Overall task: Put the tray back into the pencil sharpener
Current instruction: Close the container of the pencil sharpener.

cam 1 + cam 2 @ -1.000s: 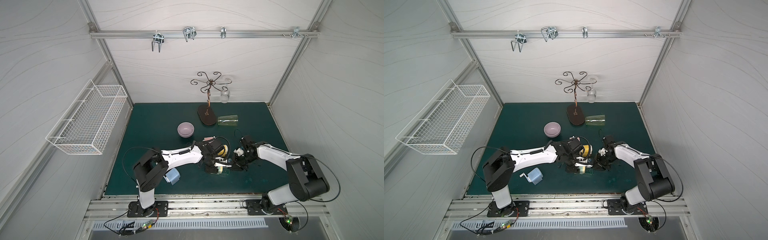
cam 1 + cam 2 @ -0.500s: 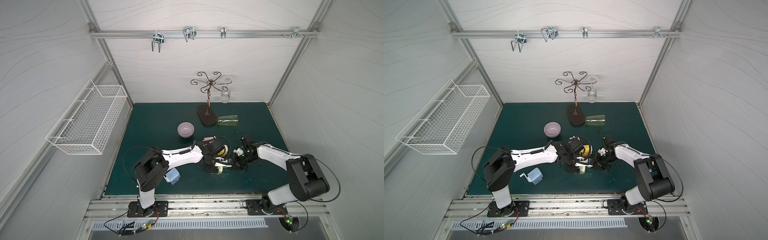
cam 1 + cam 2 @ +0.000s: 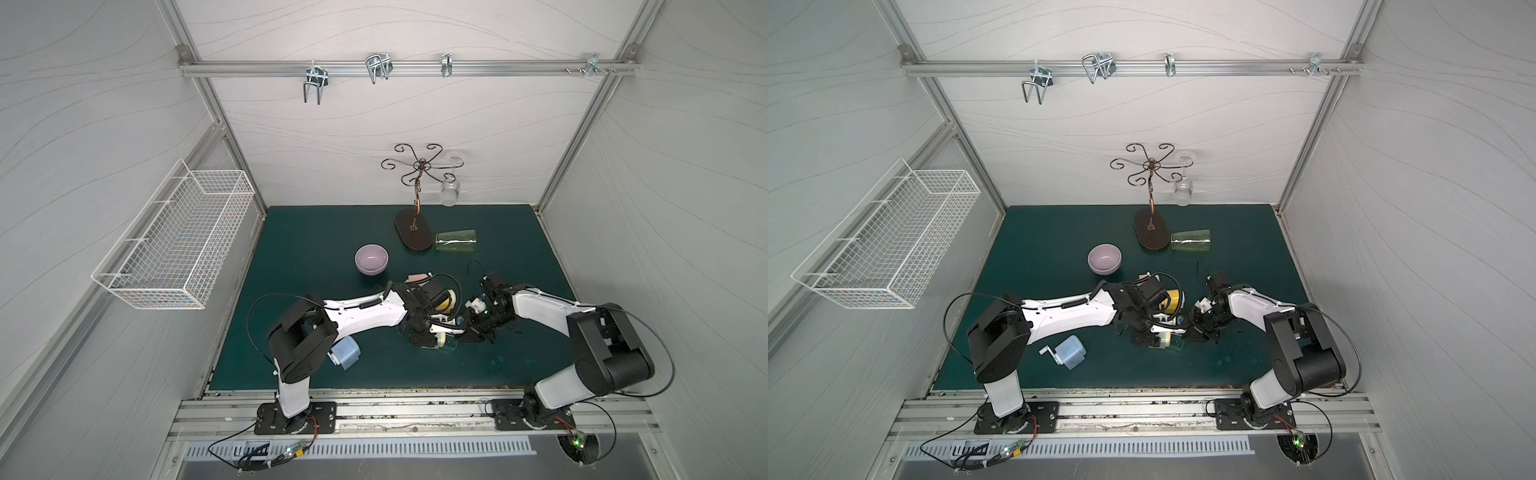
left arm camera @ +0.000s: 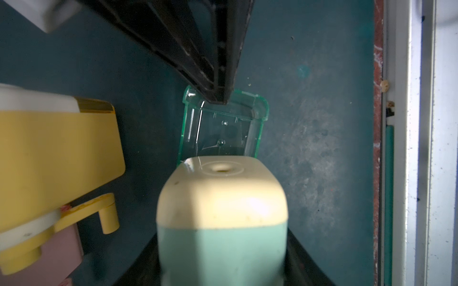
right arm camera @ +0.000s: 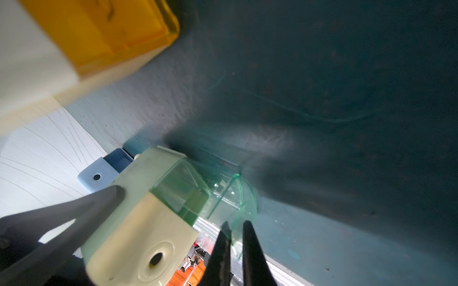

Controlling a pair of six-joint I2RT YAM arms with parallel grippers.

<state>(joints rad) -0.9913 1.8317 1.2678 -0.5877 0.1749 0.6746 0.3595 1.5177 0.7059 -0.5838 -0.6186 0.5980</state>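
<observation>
Nips the outer end wall of the tray (image 5: 223,195) with the right gripper (image 5: 236,224), fingertips (image 5: 223,242) drawn almost together, only the thin green rim between them. Clamps the pencil sharpener (image 4: 223,198) with the left gripper (image 4: 221,237), jaws pressed on either side of the mint lower body, cream face with the pencil hole turned toward the right gripper.

Finds the tray partway into the pencil sharpener: inner end already inside the slot, clear outer part jutting out toward the right gripper. Reads the tray's long axis as running straight out of the pencil sharpener's slot, from left gripper to right gripper, so directly between the two. Judges the right arm the one to act, being on the tray already; leaves the left to brace. Calls for a straight push along that axis into the pencil sharpener, no lift, no twist. Suspects a slight skew against the slot in the left wrist view, hence some risk of jamming; cannot tell for sure.

Shows, in both top views, the pair low over the green mat (image 3: 291,249). Places a yellow sharpener (image 4: 57,138) just beside the pencil sharpener toward the back wall, a blue sharpener (image 3: 1071,352) well apart from it on the left arm's side, a lilac bowl (image 3: 371,259) farther behind.
</observation>
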